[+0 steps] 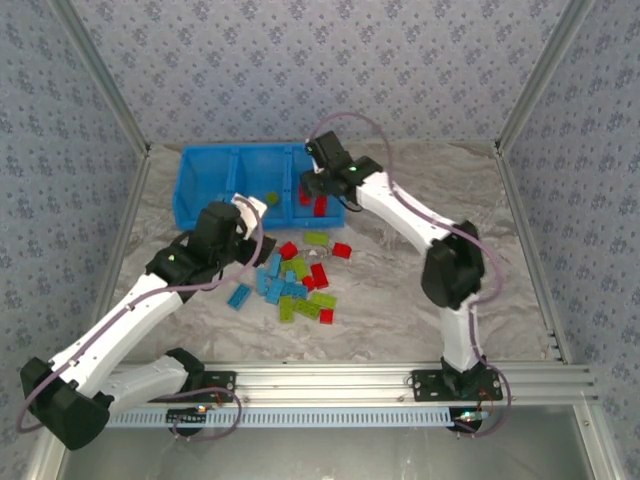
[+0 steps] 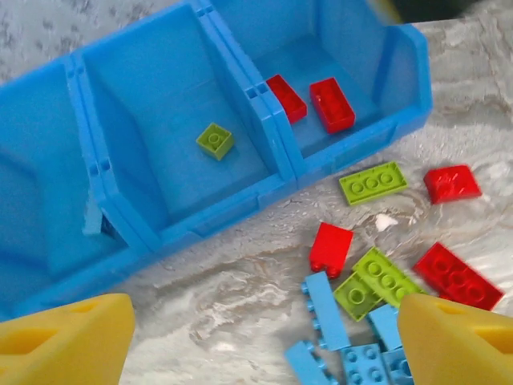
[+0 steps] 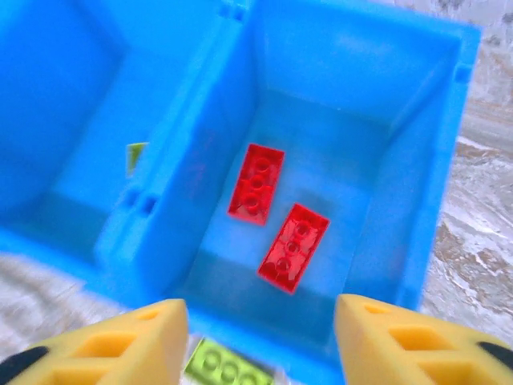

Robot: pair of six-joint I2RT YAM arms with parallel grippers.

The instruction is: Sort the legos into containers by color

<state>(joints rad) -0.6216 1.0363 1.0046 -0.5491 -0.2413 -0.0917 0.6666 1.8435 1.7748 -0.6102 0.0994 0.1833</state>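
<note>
1. Right end effector: half open, empty, above the bright blue three-compartment plastic bin row.
2. Its right compartment holds two red studded plastic bricks; the middle one holds a lime green brick.
3. Left end effector: wide open, empty, just before the bins.
4. Loose mixed bricks lie on the desk there.

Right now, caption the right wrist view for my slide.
Open right pincer hovers over the end bin, which holds two red legos.
</note>
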